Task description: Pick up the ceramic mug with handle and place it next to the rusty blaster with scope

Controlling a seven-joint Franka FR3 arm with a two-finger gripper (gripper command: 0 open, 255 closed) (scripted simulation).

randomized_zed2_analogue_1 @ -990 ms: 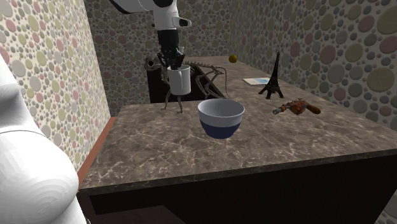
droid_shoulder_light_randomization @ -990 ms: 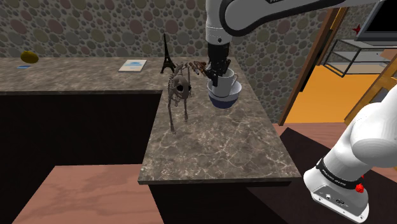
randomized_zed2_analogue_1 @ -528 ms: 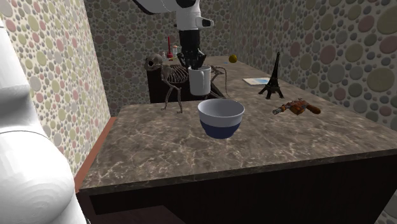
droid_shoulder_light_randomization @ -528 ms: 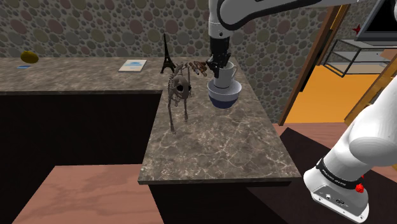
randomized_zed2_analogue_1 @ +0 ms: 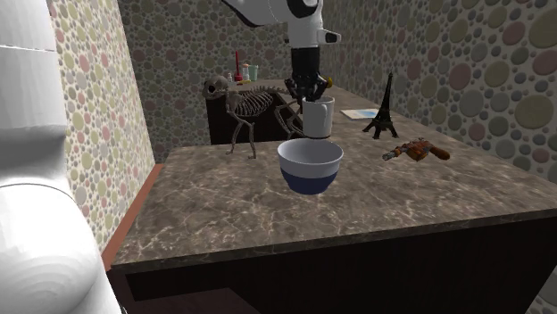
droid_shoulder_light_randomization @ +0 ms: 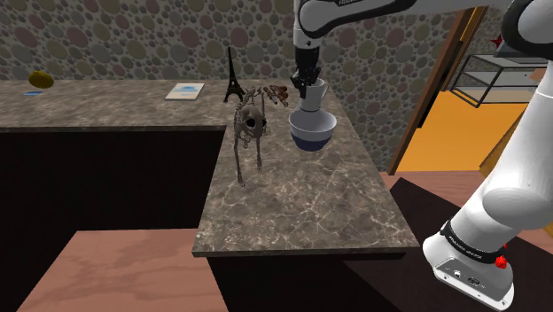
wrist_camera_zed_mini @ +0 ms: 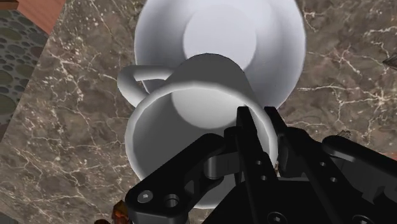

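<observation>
A white mug with a handle hangs in the air, my gripper shut on its rim from above. In the wrist view one black finger is inside the mug and the other outside, the gripper clasping the wall. The mug is directly above a white and blue bowl. The rusty blaster lies on the marble counter, toward the second exterior view's right of the bowl. In the shoulder view the blaster shows just left of the gripper.
An animal skeleton model stands on the counter beside the bowl. A small black Eiffel tower, a flat book and a yellow object sit farther back. The counter edge drops to a doorway at the shoulder view's right.
The arm has carried the mug toward the second exterior view's right, from in front of the skeleton to above the bowl. The grip has stayed shut.
</observation>
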